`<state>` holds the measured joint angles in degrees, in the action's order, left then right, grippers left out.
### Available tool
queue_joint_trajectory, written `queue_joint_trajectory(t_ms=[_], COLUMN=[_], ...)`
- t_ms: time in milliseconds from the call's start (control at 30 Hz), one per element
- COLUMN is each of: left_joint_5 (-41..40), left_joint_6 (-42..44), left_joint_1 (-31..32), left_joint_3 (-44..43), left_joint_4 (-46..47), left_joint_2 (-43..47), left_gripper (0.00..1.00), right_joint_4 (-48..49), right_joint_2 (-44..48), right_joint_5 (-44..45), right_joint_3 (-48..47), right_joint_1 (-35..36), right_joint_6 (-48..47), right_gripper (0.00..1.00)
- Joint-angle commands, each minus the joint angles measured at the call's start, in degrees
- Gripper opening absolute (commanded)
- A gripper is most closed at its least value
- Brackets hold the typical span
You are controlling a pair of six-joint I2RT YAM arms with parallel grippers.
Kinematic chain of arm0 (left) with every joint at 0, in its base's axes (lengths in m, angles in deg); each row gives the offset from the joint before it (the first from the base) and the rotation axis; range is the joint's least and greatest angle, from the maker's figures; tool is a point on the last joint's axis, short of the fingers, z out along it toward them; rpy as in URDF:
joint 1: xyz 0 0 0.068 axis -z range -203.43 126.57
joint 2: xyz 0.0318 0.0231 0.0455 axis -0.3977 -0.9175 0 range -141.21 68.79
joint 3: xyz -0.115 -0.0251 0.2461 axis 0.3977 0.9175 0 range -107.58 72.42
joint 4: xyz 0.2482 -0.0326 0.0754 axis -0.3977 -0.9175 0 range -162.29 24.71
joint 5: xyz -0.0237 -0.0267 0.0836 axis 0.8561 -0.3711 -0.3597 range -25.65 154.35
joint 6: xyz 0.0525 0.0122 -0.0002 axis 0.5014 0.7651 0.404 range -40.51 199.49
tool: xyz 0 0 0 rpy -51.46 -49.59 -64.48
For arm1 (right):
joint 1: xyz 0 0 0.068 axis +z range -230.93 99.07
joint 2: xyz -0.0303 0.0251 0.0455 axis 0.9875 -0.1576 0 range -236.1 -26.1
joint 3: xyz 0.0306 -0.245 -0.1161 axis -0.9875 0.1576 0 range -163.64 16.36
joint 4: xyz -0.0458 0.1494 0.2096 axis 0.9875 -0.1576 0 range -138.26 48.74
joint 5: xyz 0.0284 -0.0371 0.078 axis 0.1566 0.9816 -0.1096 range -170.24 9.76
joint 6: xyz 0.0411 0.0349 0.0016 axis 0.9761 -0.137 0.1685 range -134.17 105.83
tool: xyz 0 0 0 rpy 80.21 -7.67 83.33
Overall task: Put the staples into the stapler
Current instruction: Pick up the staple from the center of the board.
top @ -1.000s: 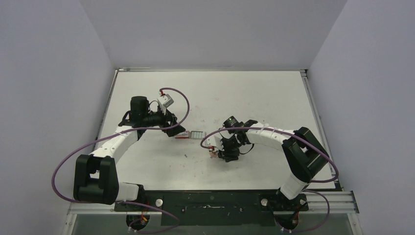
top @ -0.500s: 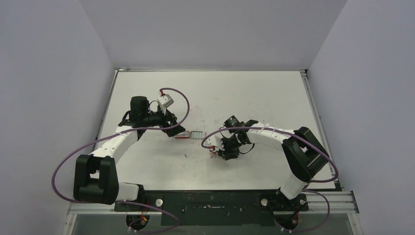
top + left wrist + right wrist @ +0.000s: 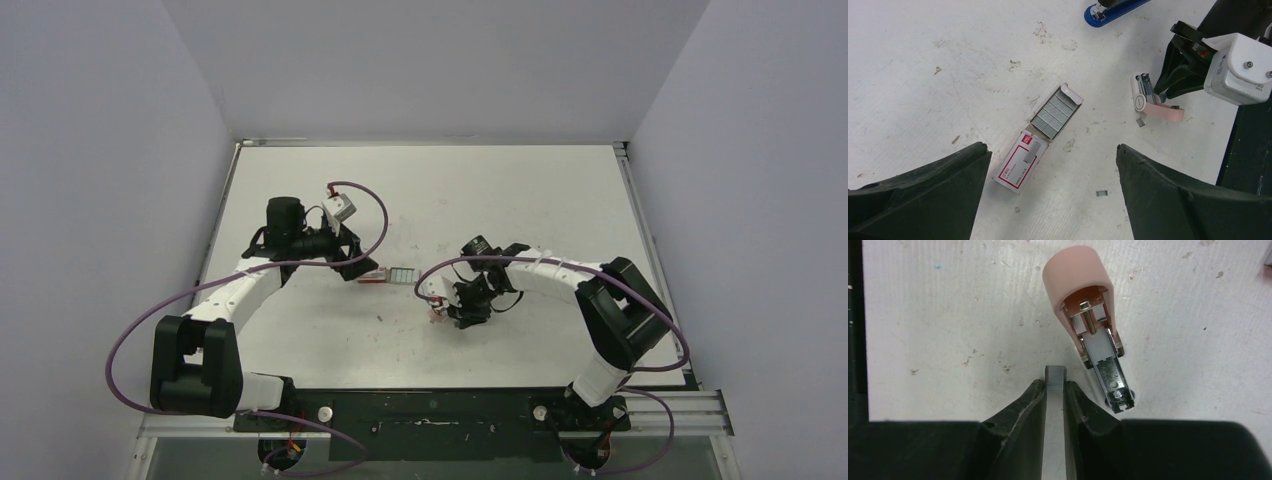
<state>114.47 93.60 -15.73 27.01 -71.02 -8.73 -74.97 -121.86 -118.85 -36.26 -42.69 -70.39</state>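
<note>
Right claw (image 3: 1054, 385) was pinched nearly shut on a short grey metal staple strip (image 3: 1054, 374), held only at the very fingertips, just beside the open metal channel of a small pink hinged body (image 3: 1083, 300) lying on the white worktop (image 3: 938, 315). The danger: that thin tip hold could let the strip twist or pop free, or a stray nudge could shove the light pink piece aside. Left claw (image 3: 1050, 149) hung wide open and empty above the red-and-white cardboard box (image 3: 1018, 167), its tray of staples (image 3: 1054, 112) slid out. The slim blue stapler (image 3: 1113, 9) lay well apart, at the top of the left wrist view. Worktop looked scuffed and speckled, with a loose staple bit (image 3: 1101, 193) on it; plain pale walls (image 3: 420, 70) closed in three sides.
</note>
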Motion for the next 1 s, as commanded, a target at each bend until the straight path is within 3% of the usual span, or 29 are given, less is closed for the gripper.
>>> queue_joint_trajectory(t_ms=[0,267,467,567,700,967], left_joint_5=[0.4,3.7,4.4,4.5,7.9,3.4], left_joint_6=[3.1,4.1,11.3,17.1,23.2,43.6], left_joint_1=[-0.5,1.3,7.0,10.2,12.4,22.3], left_joint_3=[-1.7,-6.7,-10.3,-10.3,-12.5,-15.4], left_joint_4=[0.4,-3.5,-6.9,-6.7,-10.0,-20.6], left_joint_2=[-0.1,-1.9,2.1,5.4,6.4,6.2], left_gripper=[0.97,0.97,1.0,1.0,0.89,0.8], right_joint_4=[-7.0,-17.3,-20.3,-24.3,-29.5,-23.1], right_joint_2=[-0.9,1.3,1.0,-1.6,-5.0,-4.2], right_joint_5=[-7.0,-18.0,-26.1,-32.1,-40.1,-43.8], right_joint_3=[-2.8,-10.4,-18.9,-24.9,-29.4,-25.5], right_joint_1=[-2.5,-6.1,-8.1,-9.5,-11.5,-13.2], right_joint_6=[-1.5,-0.5,6.6,8.0,7.5,13.7], right_gripper=[0.05,0.05,0.05,0.05,0.05,0.05])
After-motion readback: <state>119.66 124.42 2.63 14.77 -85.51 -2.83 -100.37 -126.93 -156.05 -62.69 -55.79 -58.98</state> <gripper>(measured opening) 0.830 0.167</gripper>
